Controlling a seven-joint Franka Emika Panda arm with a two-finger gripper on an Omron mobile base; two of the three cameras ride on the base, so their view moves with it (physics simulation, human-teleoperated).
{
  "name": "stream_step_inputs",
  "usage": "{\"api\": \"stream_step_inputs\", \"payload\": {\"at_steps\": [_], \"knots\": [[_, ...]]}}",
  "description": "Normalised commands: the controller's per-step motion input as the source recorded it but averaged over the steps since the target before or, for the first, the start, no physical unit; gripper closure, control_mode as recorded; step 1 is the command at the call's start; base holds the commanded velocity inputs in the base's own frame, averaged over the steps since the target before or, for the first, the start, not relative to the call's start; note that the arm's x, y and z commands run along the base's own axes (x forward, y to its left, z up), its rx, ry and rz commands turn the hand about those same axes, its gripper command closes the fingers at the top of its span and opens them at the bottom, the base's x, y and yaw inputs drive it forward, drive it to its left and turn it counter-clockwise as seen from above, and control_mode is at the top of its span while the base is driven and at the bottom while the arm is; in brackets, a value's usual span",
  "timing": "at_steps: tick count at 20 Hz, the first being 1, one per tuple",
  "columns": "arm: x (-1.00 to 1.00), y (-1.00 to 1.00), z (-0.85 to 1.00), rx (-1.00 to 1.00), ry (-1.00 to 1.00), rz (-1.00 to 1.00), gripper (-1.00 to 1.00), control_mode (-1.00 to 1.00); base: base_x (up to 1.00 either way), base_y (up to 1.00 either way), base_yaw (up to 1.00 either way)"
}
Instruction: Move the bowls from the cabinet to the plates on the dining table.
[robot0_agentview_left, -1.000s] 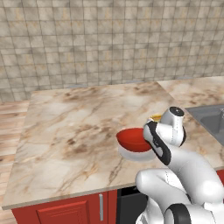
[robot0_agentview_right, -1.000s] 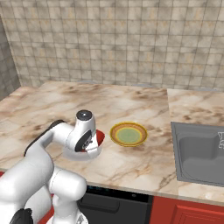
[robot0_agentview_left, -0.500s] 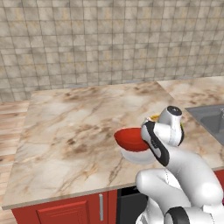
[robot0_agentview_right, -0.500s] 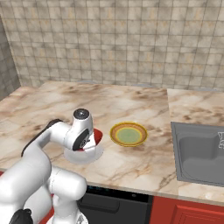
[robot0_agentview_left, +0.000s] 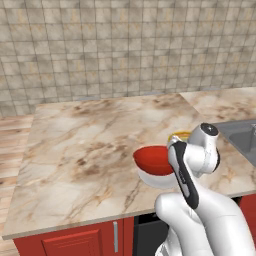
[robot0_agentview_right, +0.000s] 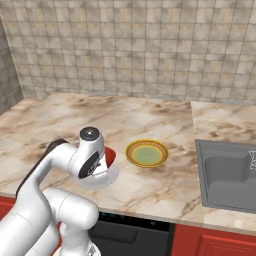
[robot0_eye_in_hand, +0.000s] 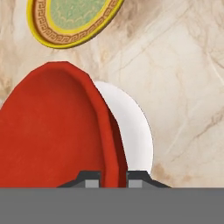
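Observation:
The red bowl (robot0_eye_in_hand: 52, 131) hangs tilted, its rim pinched between the fingertips of my gripper (robot0_eye_in_hand: 112, 177), which is shut on it. Directly under it lies the plain white plate (robot0_eye_in_hand: 133, 127), partly covered by the bowl. In the left base view the red bowl (robot0_agentview_left: 152, 159) sits just over the white plate (robot0_agentview_left: 152, 181) near the front edge of the dining table (robot0_agentview_left: 85, 150). The yellow-rimmed plate (robot0_agentview_right: 146, 153) with a pale green centre lies bare to the right of the bowl (robot0_agentview_right: 110, 156). The cabinet is out of view.
A steel sink (robot0_agentview_right: 230, 172) is sunk into the counter at the right. A tiled wall (robot0_agentview_left: 125, 50) closes off the back. Red cupboard fronts (robot0_agentview_left: 65, 242) and a black appliance front (robot0_agentview_right: 132, 232) run below the front edge.
The hand and the red bowl have shifted only slightly over the white plate. The grip is unchanged.

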Motion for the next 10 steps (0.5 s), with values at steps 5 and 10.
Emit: {"api": "stream_step_inputs", "payload": {"at_steps": [5,10], "knots": [[0.00,0.00,-0.22,0.00,-0.04,0.00,1.00,-1.00,0.00,0.00,0.00],[0.00,0.00,-0.28,0.00,-0.01,0.00,1.00,-1.00,0.00,0.00,0.00]]}}
